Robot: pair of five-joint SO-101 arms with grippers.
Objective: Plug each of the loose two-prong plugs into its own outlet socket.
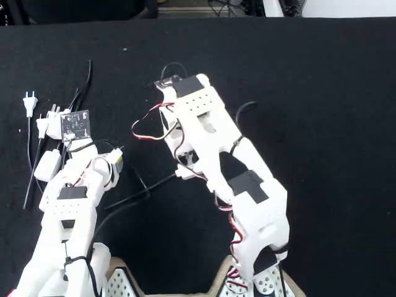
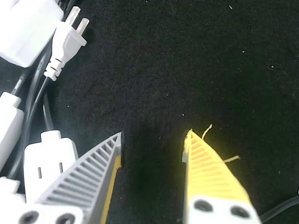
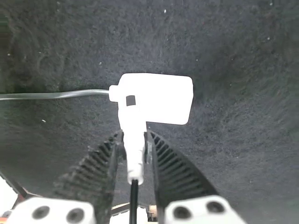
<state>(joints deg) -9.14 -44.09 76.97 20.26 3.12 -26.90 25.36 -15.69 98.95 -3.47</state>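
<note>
Squeezing tight, the right gripper [image 3: 134, 138] has its two black fingers [image 3: 100, 172] clamped on a small white plastic plug [image 3: 132, 122]. That plug looks held over a boxy white socket block [image 3: 159, 98]. The block lies on the black cloth table [image 3: 243, 56], with a thin grey cord [image 3: 56, 94] coming out of its side. This pair isn't done yet, I think.

The left gripper [image 2: 154, 135] is partly open and holds nothing. It hangs over the cloth. Near it lies a loose white two-prong plug [image 2: 67, 42]. Just beside its grey finger [image 2: 88, 177] is a white socket with two slots [image 2: 49, 161]. These two are apart, so they look like the next job.

The loose plug is probably light, hard and a bit slippery. Its metal prongs are thin and could bend. Its cord is likely soft and floppy, and may tug it sideways. The best place to pinch is the fat plastic body, on its flat sides, never the prongs or the cord.
</note>
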